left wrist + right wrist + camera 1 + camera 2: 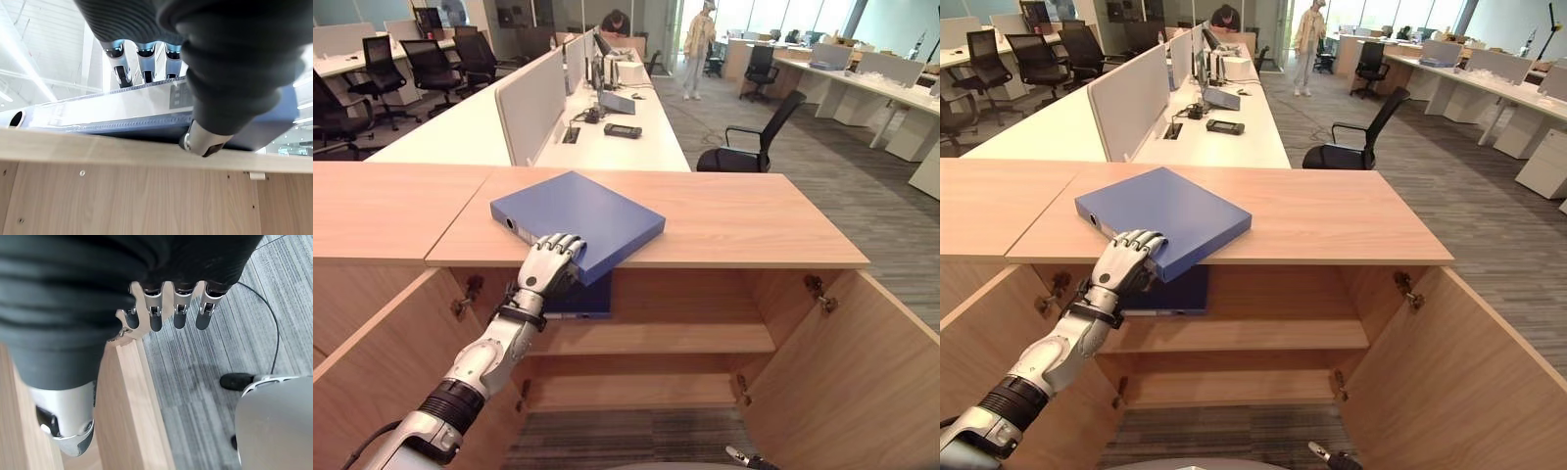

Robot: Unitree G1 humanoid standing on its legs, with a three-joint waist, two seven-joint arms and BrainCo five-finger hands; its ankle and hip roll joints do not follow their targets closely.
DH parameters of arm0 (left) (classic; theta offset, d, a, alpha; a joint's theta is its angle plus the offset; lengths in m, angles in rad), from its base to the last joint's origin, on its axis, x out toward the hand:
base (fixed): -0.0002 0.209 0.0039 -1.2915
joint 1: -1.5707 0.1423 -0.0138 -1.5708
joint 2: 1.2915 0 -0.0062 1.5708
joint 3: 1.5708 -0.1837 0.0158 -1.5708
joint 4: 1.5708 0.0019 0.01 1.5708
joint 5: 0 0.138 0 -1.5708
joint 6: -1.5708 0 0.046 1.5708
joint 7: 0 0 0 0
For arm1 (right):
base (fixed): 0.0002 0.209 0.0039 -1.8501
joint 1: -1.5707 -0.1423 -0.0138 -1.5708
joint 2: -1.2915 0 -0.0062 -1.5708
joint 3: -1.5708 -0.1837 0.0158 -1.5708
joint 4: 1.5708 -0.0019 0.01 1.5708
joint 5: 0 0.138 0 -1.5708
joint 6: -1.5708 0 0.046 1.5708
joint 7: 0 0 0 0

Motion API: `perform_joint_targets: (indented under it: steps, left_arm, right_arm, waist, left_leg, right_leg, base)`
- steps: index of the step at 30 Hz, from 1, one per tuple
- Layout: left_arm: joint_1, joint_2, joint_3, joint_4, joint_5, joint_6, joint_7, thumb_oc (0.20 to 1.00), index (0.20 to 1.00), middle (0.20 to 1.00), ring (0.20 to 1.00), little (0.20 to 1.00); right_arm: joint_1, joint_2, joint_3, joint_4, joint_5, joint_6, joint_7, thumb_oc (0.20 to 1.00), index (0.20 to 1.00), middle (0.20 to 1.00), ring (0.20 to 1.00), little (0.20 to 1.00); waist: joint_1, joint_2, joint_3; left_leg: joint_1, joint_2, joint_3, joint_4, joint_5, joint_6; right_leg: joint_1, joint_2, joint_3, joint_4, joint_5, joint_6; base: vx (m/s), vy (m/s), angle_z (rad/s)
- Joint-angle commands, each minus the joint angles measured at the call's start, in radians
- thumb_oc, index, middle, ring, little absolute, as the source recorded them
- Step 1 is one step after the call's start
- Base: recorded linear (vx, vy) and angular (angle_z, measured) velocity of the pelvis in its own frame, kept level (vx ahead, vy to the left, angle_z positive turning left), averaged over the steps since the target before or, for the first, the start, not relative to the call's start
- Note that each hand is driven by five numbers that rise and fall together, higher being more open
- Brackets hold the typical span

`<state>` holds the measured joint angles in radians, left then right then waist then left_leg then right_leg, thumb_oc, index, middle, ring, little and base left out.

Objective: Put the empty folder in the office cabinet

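A blue folder (578, 223) lies flat on the wooden top of the office cabinet (724, 230), turned at an angle, with its near corner sticking out past the cabinet's front edge. The left robot hand (551, 262) is at that overhanging corner: its fingers (143, 64) curl over the folder's upper face and the thumb (203, 142) presses up from beneath, so the hand is clamped on the folder. A second blue folder (579, 299) lies flat inside the cabinet, on the upper shelf (685, 339), just below the held corner. Both cabinet doors (847, 377) stand swung wide, and the lower shelf (636, 392) shows beneath the upper one. The right robot hand (166, 308) hangs beside the edge of the right-hand cabinet door, over the grey carpet (205, 367), its fingers loosely bent and holding nothing. Behind the cabinet runs a white counter (617, 137) with a black office chair (749, 142) beside it.
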<state>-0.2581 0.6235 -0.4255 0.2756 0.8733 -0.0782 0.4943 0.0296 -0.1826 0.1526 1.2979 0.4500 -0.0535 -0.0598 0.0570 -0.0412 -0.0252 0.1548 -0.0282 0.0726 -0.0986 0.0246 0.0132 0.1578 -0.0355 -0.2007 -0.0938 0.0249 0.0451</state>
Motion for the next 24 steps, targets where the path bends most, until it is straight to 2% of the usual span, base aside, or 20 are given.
perform_joint_targets:
  steps: [1,9,11,13,15,16,18,19,20,21,22,24]
  left_arm:
    - [-0.032,-0.024,0.004,0.128,-0.016,0.021,-0.044,0.2,0.2,0.2,0.2,0.2]
    - [-0.002,-0.052,0.015,0.141,-0.053,0.02,-0.052,0.2,0.2,0.2,0.2,0.2]
    - [0.016,-0.07,0.032,0.117,-0.097,0.011,-0.06,0.2,0.2,0.2,0.2,0.2]
    - [0.043,-0.089,0.059,0.031,-0.17,-0.017,-0.081,0.2,0.2,0.2,0.2,0.2]
    - [0.108,-0.086,0.091,-0.192,-0.321,-0.104,-0.178,0.2,0.2,0.2,0.2,0.2]
    - [0.116,-0.081,0.098,-0.206,-0.328,-0.101,-0.189,0.2,0.2,0.2,0.2,0.2]
    - [0.181,-0.074,0.13,-0.351,-0.459,-0.133,-0.266,0.2,0.2,0.2,0.2,0.2]
    - [0.235,-0.08,0.161,-0.47,-0.606,-0.146,-0.336,0.2,0.2,0.2,0.2,0.2]
    - [0.242,-0.077,0.167,-0.481,-0.612,-0.142,-0.343,0.2,0.2,0.2,0.2,0.2]
    - [0.269,-0.066,0.186,-0.573,-0.713,-0.154,-0.384,0.2,0.2,0.2,0.2,0.2]
    - [0.274,-0.064,0.191,-0.581,-0.718,-0.15,-0.389,0.2,0.2,0.2,0.2,0.2]
    - [0.286,-0.043,0.208,-0.678,-0.844,-0.169,-0.438,0.2,0.2,0.2,0.2,0.2]
  right_arm:
    - [-0.078,-0.005,0.033,0.038,-0.009,-0.019,-0.011,1.0,1.0,1.0,1.0,1.0]
    - [-0.078,-0.001,0.031,0.04,-0.007,-0.018,-0.011,1.0,1.0,1.0,1.0,1.0]
    - [-0.08,0.001,0.025,0.044,-0.001,-0.018,-0.014,1.0,1.0,1.0,1.0,1.0]
    - [-0.082,0.003,0.013,0.043,0.011,-0.019,-0.016,1.0,1.0,1.0,1.0,1.0]
    - [-0.085,0.002,-0.004,0.04,0.03,-0.022,-0.013,1.0,1.0,1.0,1.0,1.0]
    - [-0.085,0.002,-0.003,0.041,0.03,-0.023,-0.013,1.0,1.0,1.0,1.0,1.0]
    - [-0.077,-0.004,-0.014,0.038,0.041,-0.024,-0.009,1.0,1.0,1.0,1.0,1.0]
    - [-0.07,-0.01,-0.023,0.039,0.046,-0.023,-0.006,1.0,1.0,1.0,1.0,1.0]
    - [-0.069,-0.01,-0.021,0.039,0.046,-0.023,-0.006,1.0,1.0,1.0,1.0,1.0]
    - [-0.065,-0.017,-0.027,0.039,0.048,-0.022,-0.006,1.0,1.0,1.0,1.0,1.0]
    - [-0.065,-0.017,-0.026,0.039,0.048,-0.022,-0.006,1.0,1.0,1.0,1.0,1.0]
    - [-0.062,-0.025,-0.035,0.048,0.046,-0.017,-0.001,1.0,1.0,1.0,1.0,1.0]
  waist:
    - [-0.011,-0.033,0.028]
    - [-0.009,-0.033,0.03]
    - [-0.006,-0.034,0.032]
    - [-0.001,-0.036,0.036]
    - [0.009,-0.035,0.044]
    - [0.008,-0.035,0.043]
    - [0.016,-0.033,0.051]
    - [0.022,-0.03,0.057]
    - [0.02,-0.03,0.056]
    - [0.026,-0.025,0.06]
    - [0.024,-0.026,0.06]
    - [0.031,-0.019,0.062]
  left_leg:
    - [0.052,0.009,-0.048,0.011,-0.102,0.002]
    - [0.052,0.008,-0.049,0.011,-0.101,0.003]
    - [0.051,0.006,-0.051,0.011,-0.101,0.003]
    - [0.049,0.006,-0.056,0.011,-0.1,0.005]
    - [0.045,0.005,-0.065,0.011,-0.097,0.006]
    - [0.045,0.005,-0.065,0.011,-0.097,0.007]
    - [0.04,0.004,-0.071,0.011,-0.095,0.008]
    - [0.037,0.003,-0.077,0.011,-0.093,0.009]
    - [0.037,0.003,-0.078,0.011,-0.093,0.009]
    - [0.035,0.002,-0.083,0.011,-0.092,0.01]
    - [0.035,0.002,-0.084,0.011,-0.092,0.01]
    - [0.035,0.001,-0.088,0.011,-0.092,0.011]
  right_leg:
    - [0.039,-0.001,-0.011,0.007,-0.035,0.056]
    - [0.038,-0.001,-0.013,0.007,-0.034,0.055]
    - [0.038,-0.001,-0.014,0.007,-0.034,0.055]
    - [0.038,-0.001,-0.019,0.007,-0.033,0.054]
    - [0.036,-0.003,-0.025,0.007,-0.031,0.054]
    - [0.036,-0.003,-0.025,0.007,-0.031,0.054]
    - [0.034,-0.004,-0.03,0.007,-0.03,0.053]
    - [0.032,-0.005,-0.034,0.007,-0.029,0.053]
    - [0.033,-0.005,-0.034,0.007,-0.029,0.053]
    - [0.032,-0.006,-0.039,0.007,-0.028,0.053]
    - [0.033,-0.006,-0.04,0.007,-0.028,0.053]
    - [0.034,-0.007,-0.046,0.007,-0.028,0.053]
  base:
    - [0.0,0.0,0.0]
    - [0.0,0.0,0.0]
    - [0.0,0.0,0.0]
    - [0.0,0.0,0.0]
    - [0.0,0.0,0.0]
    - [0.0,-0.004,0.03]
    - [-0.01,0.001,0.07]
    - [-0.02,0.004,0.06]
    - [-0.02,0.009,0.08]
    - [-0.01,0.006,0.13]
    - [-0.01,0.008,0.14]
    - [0.0,0.007,0.09]
